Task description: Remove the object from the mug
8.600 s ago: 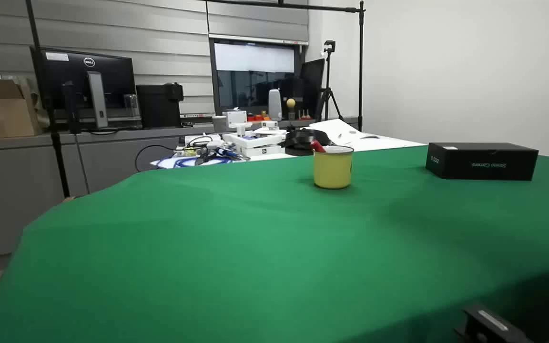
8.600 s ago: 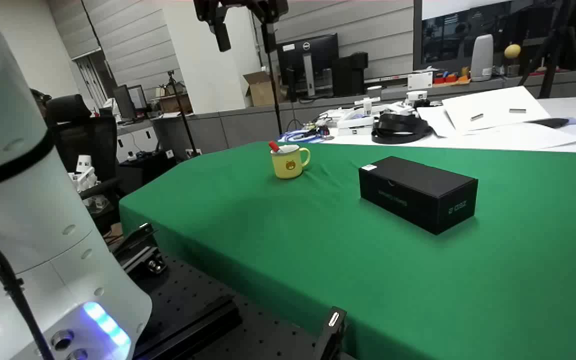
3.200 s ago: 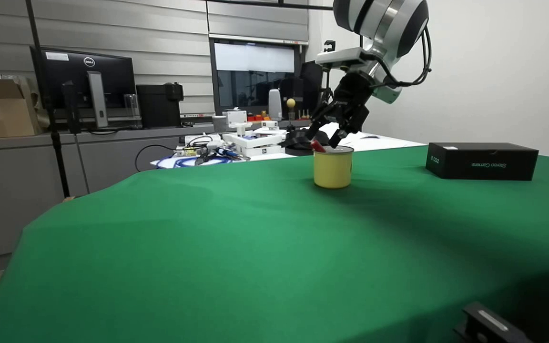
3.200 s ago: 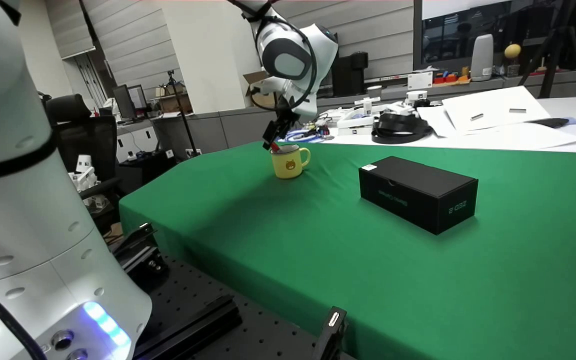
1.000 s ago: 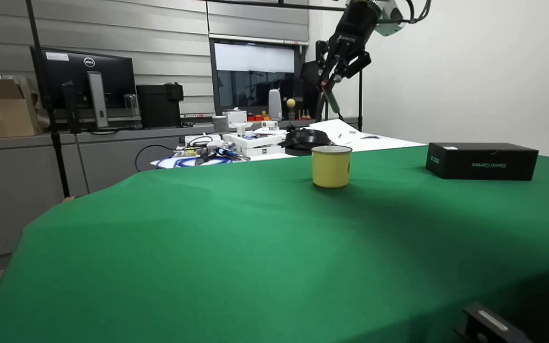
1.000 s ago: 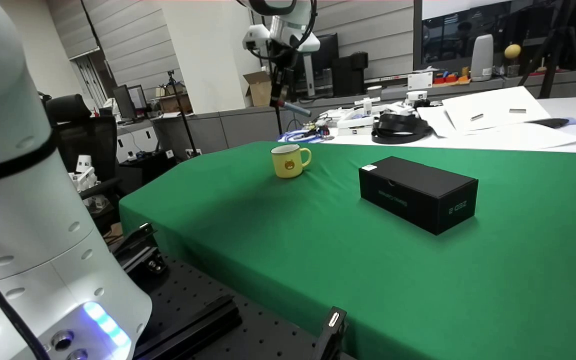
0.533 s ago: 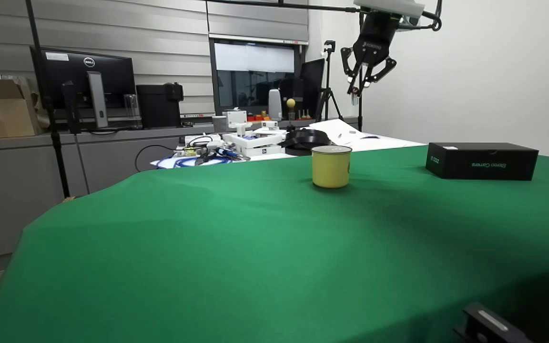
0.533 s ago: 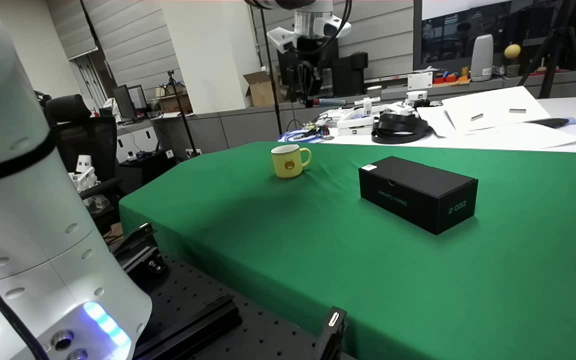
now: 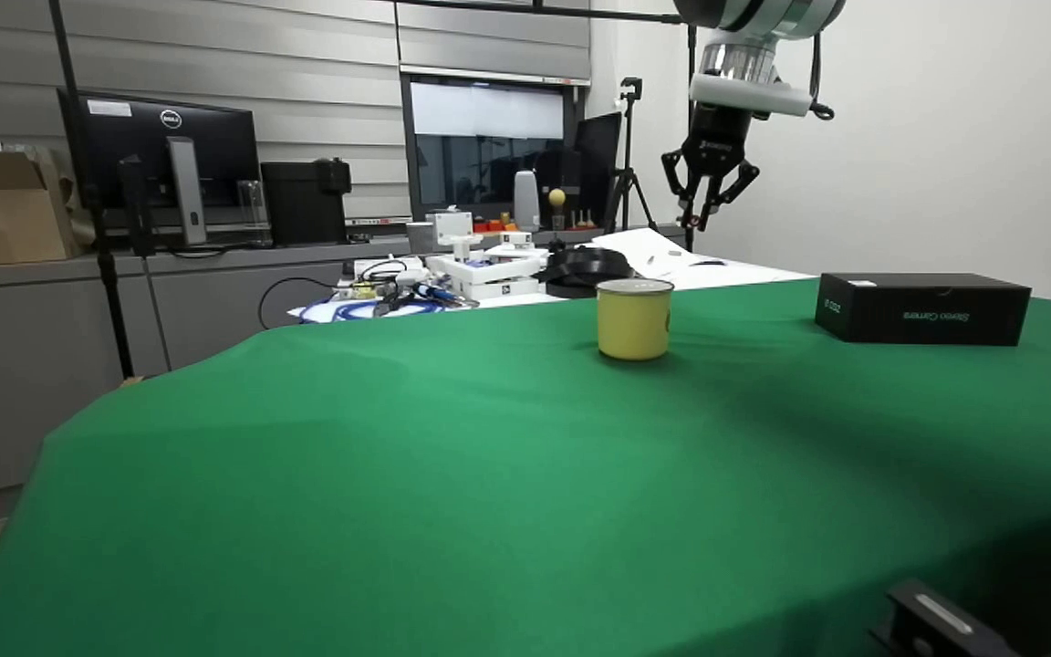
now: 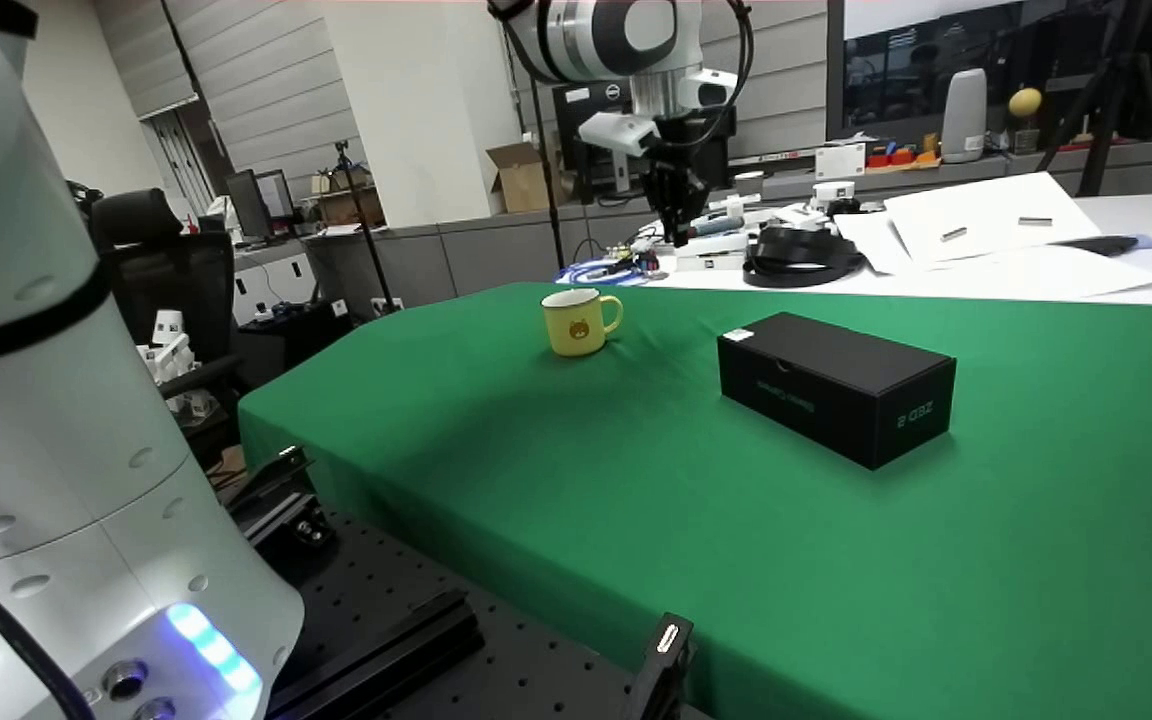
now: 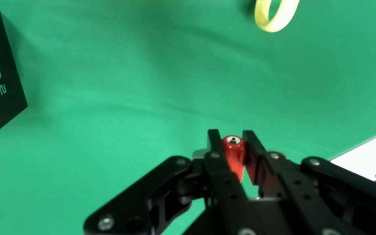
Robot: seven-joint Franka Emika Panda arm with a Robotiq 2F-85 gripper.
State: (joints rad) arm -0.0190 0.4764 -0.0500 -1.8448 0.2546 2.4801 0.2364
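A small yellow mug [image 9: 633, 319] stands upright on the green cloth, with a bear print and side handle in an exterior view [image 10: 574, 325]. Nothing sticks up past its rim. In the wrist view only its handle [image 11: 286, 14] shows, at the top edge. My gripper [image 9: 694, 219] hangs in the air beyond the mug, shut on a red-ended marker-like object [image 11: 235, 155]. Both fingers press its sides near the red end. Its grey-blue barrel [image 10: 718, 226] points sideways, roughly level, out of the gripper [image 10: 678, 236]; in the wrist view the fingers partly hide it.
A black box [image 10: 836, 390] sits on the cloth to the mug's right in both exterior views, and at the left edge of the wrist view [image 11: 0, 75]. Behind the cloth, a white table [image 10: 1036, 275] carries papers, a black coil [image 10: 804, 258] and white parts.
Several seconds ago the red-ended object stood in the mug; since then it has been gripped and lifted out. Over the last second my gripper has swung away from the mug, then lowered.
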